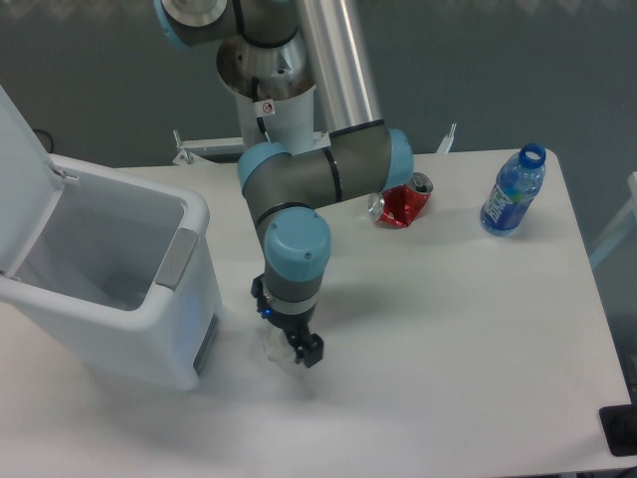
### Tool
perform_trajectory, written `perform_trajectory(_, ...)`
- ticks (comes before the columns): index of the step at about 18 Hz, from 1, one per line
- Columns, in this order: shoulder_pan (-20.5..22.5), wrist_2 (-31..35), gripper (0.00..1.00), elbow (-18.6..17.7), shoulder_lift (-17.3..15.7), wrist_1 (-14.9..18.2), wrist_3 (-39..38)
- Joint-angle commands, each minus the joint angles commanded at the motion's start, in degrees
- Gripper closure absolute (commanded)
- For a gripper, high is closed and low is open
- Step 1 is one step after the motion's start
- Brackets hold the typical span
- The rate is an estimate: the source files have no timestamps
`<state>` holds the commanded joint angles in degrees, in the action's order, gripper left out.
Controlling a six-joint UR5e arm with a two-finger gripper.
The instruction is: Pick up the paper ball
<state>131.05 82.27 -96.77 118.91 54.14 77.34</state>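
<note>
The paper ball (pixel 274 350) is a small white crumpled wad on the table, just right of the bin's front corner. Only its lower left part shows, because the wrist covers the rest. My gripper (pixel 287 334) points straight down directly over it, its black fingers (pixel 312 351) spread to either side of the wad. The jaws look open, with the ball under and between them. I cannot tell whether the fingers touch the paper.
A white bin (pixel 189 289) with its lid raised stands at the left, close beside the gripper. A crushed red can (pixel 403 203) lies behind the arm's elbow. A blue water bottle (pixel 513 189) stands at the far right.
</note>
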Motion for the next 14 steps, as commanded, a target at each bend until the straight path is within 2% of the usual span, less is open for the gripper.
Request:
perform_trajectory(8, 0.09, -0.44, 0.0, 2.46, 0.44, 0.0, 0.7)
perform_trajectory(14, 0.79, -0.09, 0.0, 2.02, 0.88, 0.09, 0.7)
